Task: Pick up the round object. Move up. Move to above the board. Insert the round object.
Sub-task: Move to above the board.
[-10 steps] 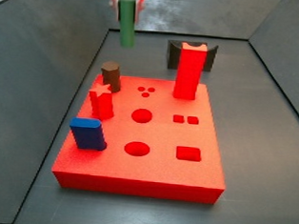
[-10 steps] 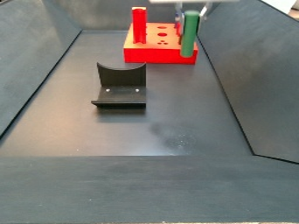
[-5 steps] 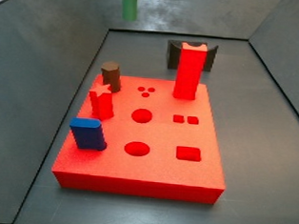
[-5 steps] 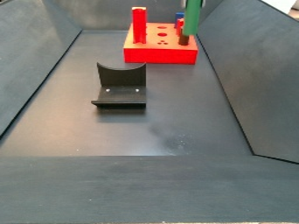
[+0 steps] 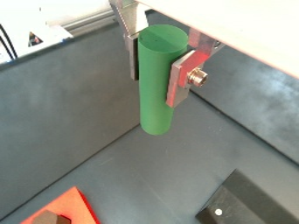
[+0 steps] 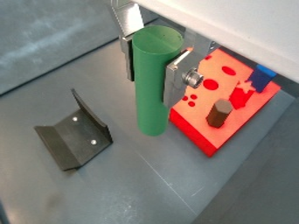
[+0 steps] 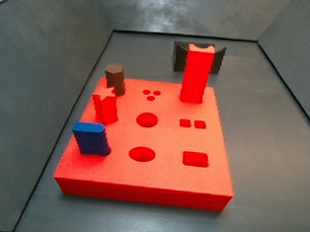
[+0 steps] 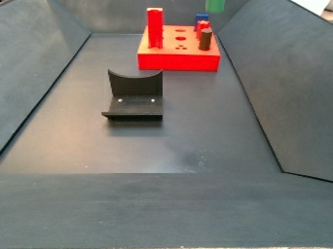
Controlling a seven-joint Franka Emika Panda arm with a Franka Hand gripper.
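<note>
Holding the peg [image 5: 156, 80] upright, my fingers [image 6: 181, 73] are clamped on its upper sides, its lower end hanging free, clear of the floor. My gripper [image 5: 162, 59] is high: a side view catches only a sliver of green at the top edge, and the pick-up and lift look done. This is the carry to the board [image 7: 168, 153]. In a wrist view the board [image 6: 229, 101] sits off to the peg's side, not under it. Next I need to travel across, centre over the round hole [image 7: 147, 119] and keep the peg vertical before lowering.
</note>
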